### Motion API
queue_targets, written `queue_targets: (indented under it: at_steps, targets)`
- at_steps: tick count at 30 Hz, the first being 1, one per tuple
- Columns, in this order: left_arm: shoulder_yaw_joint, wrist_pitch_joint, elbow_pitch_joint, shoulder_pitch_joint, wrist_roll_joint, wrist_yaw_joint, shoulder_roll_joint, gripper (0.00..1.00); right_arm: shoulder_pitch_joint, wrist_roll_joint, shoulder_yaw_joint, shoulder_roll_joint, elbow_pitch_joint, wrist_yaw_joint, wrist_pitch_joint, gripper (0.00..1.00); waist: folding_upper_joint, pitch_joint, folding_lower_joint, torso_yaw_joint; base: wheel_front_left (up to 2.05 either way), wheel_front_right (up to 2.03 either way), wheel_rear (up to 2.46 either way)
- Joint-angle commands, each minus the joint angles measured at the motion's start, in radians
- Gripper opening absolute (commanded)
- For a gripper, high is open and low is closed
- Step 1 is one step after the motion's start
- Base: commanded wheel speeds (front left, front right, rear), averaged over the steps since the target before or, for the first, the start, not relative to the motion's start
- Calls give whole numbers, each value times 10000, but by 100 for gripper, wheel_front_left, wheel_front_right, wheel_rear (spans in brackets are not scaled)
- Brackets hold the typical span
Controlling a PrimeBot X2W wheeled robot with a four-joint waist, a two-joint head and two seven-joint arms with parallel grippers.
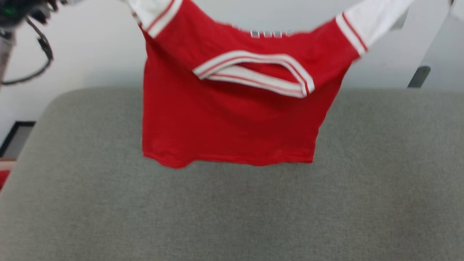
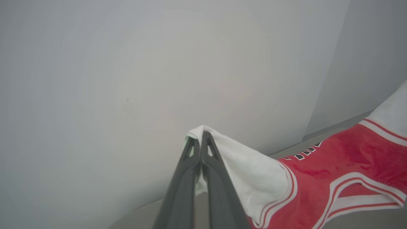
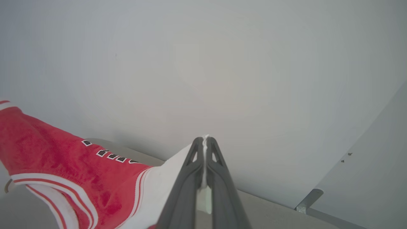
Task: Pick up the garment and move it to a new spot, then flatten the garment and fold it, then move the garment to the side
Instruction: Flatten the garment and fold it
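The garment (image 1: 224, 123), a red shirt with white sleeves and red-striped white trim, hangs in the air above the grey padded surface (image 1: 232, 210), stretched between its two sleeves. Its hem dangles free and the collar droops forward. In the left wrist view my left gripper (image 2: 202, 135) is shut on the end of one white sleeve (image 2: 254, 175). My right gripper (image 3: 205, 141) is shut on the other white sleeve (image 3: 165, 187) in the right wrist view. Black lettering (image 3: 108, 156) peeks along the garment's top edge.
A pale wall (image 1: 90, 54) stands behind the grey surface. A dark cable (image 1: 40, 54) loops at the upper left. A grey bracket (image 1: 418, 76) sits at the wall on the right. A dark frame (image 1: 14, 137) and something red lie past the surface's left edge.
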Motion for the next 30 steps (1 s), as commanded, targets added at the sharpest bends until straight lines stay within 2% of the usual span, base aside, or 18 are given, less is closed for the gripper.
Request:
queue_targets:
  at_steps: [1, 4, 7, 13, 17, 20, 24, 30]
  targets:
    - [34, -68, -41, -228, 21, 29, 8, 0, -237, -124, -18, 18, 7, 32, -67, 0, 0, 1224, 0, -282, 0, 0, 0]
    - [46, -467, -3, -681, 267, 29, -61, 0, -739, -702, -102, 158, 284, 30, -679, 0, 0, 2326, 0, -416, 0, 0, 0]
    - [104, -1184, 116, -1569, 712, 29, -218, 0, -1582, -1855, -192, 298, 817, 20, -1945, 0, 0, 3553, 0, -508, 0, 0, 0]
    - [550, -3849, 629, -3652, 1653, 44, -878, 0, -3626, -4780, -1337, 809, 2521, 18, -6037, 0, 0, 5809, 0, -533, 0, 0, 0]
    - [642, -5508, 862, -4583, 2015, 38, -1285, 0, -4511, -6481, -2165, 1025, 3407, 20, -7932, 0, 0, 6881, 0, -284, 0, 0, 0]
    - [493, -6533, 676, -4695, 1803, 36, -1329, 0, -4903, -7508, -2763, 1050, 3639, 16, -8484, 0, 0, 7528, 0, -103, 0, 0, 0]
    - [75, -7282, 650, -4345, 1449, 34, -1092, 0, -4700, -8408, -3373, 1292, 3788, 16, -8667, 0, 0, 8077, 0, 52, 0, 0, 0]
    - [-385, -7708, 1076, -3432, 751, 31, -877, 0, -3790, -8679, -3777, 1791, 3859, 16, -8692, 0, 0, 8141, 0, 202, 0, 0, 0]
